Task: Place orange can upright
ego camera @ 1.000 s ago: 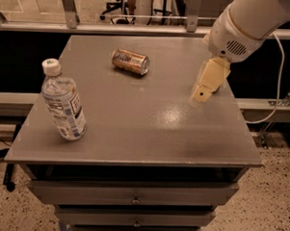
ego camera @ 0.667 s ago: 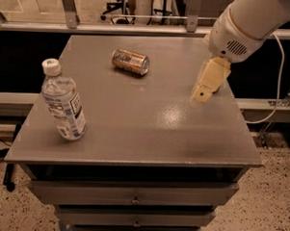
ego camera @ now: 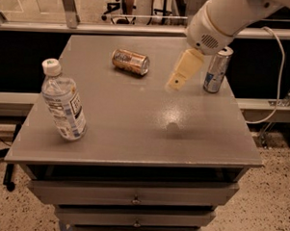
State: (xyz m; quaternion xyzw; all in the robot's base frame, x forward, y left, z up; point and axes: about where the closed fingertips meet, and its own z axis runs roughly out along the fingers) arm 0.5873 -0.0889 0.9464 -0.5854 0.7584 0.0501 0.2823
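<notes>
We see the coppery metal can (ego camera: 131, 62) lying on its side (silver top showing) on the matte grey table (ego camera: 134, 136), toward the far edge. The beige gripper (ego camera: 177, 81) hangs near it, not touching; whether it is spread or closed, we cannot tell.

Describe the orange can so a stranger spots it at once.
On the grey cabinet top, look toward the far edge, left of the gripper hanging over the middle-right. The orange can lies there on its side. Unlike the upright silver-and-blue can at the far right and the clear water bottle near the left edge, it is copper-coloured and toppled.
</notes>
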